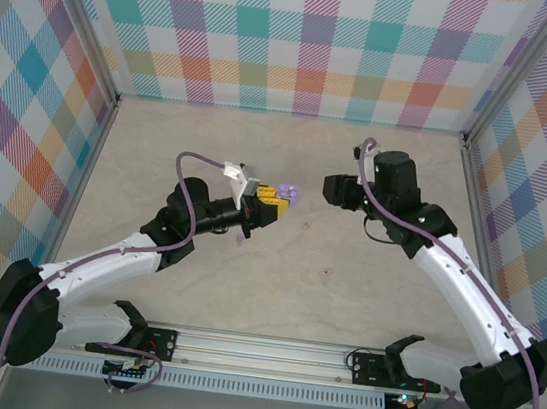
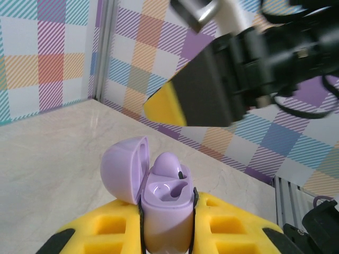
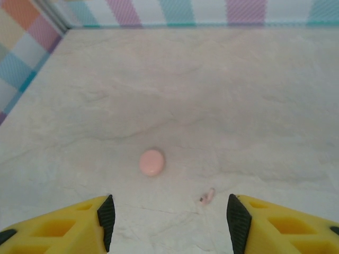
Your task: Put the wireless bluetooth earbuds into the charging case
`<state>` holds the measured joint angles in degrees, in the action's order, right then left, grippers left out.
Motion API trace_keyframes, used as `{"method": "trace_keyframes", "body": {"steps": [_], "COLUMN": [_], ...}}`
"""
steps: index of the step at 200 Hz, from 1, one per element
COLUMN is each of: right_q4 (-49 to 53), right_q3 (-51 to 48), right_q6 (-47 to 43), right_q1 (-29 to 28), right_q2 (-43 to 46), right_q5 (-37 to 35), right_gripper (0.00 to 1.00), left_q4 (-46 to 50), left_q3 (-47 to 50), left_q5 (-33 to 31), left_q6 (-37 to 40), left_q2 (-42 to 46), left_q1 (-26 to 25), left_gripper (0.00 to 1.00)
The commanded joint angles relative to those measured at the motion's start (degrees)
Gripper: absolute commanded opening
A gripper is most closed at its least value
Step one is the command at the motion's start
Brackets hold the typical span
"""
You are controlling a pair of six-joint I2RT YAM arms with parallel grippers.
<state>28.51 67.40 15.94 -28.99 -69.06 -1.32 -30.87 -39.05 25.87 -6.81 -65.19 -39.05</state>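
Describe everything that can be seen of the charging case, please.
The charging case is small, rounded and lilac, and it looks like smooth plastic. It stands upright, clamped at its sides between the yellow fingers of the left gripper. Its hinged lid is open, tipped to the left in the left wrist view, and hollow inside. One lilac earbud sits in the rear well; the front well is empty. The bottom of the case is cut off by the picture's edge.
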Motion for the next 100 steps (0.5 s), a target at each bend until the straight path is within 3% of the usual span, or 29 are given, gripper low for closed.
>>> {"method": "trace_keyframes", "body": {"steps": [1, 50, 100], "right_q4": [3.6, 3.6, 6.4], "right_q3": [0.3, 3.9, 12.0], "right_q6": [2.5, 6.7, 9.0], "right_q1": [1.6, 1.3, -5.6], "right_q2": [-5.5, -20.9, -34.9], "right_q5": [6.2, 17.9, 17.8], "right_gripper": [0.62, 0.59, 0.57], "left_q4": [3.7, 13.9, 19.9], "left_q3": [-0.1, -1.7, -2.6], "left_q5": [1.1, 1.7, 1.0], "left_q6": [2.0, 3.3, 3.2], "left_q2": [4.7, 13.8, 19.1], "left_q1": [-0.8, -0.8, -0.9], "left_gripper": [0.17, 0.18, 0.18]}}
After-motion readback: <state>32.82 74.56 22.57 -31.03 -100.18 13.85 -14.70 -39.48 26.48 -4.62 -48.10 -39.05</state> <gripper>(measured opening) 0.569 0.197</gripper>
